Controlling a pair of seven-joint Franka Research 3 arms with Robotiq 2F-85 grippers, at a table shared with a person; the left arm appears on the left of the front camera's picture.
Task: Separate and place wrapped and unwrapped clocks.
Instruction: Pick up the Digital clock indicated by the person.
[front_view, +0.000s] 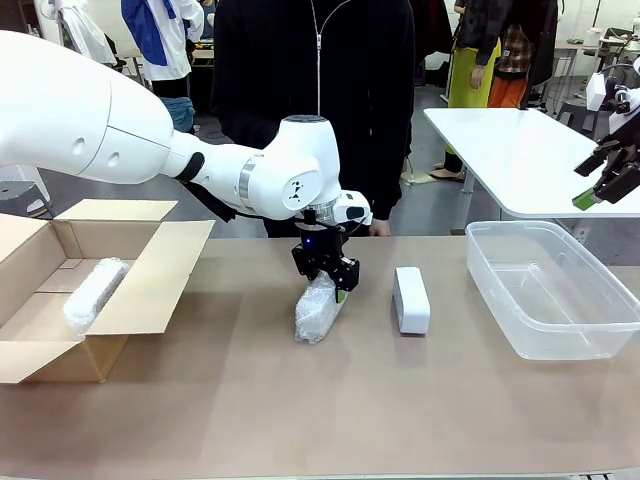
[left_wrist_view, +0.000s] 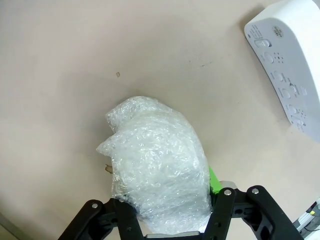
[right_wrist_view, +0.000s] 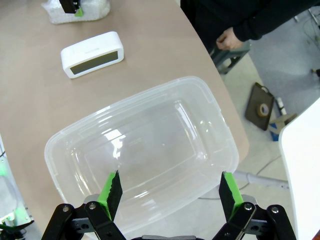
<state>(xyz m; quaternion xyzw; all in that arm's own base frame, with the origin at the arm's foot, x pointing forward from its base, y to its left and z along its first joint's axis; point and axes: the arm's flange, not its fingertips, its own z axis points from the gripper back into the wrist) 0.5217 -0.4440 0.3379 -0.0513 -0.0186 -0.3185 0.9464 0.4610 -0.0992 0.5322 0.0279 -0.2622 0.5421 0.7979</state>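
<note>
Centrally, left gripper (front_view: 325, 281) pinching wrapped clock (front_view: 315, 313), bare clock (front_view: 411, 299) just right, right gripper (right_wrist_view: 170, 183) spread above clear tub (right_wrist_view: 215, 100), second wrapped clock (front_view: 95, 292) in left box (front_view: 152, 272).

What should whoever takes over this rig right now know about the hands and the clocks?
Left hand: shut on the far end of the centre bundle, which rests on the table.
Right hand: open, raised over the bin.
Done: the boxed bundle lies in the box.
Bare clock: on the table between the centre bundle and the bin.
Left: probably carry the centre bundle to the box, then the bare clock to the bin.
</note>
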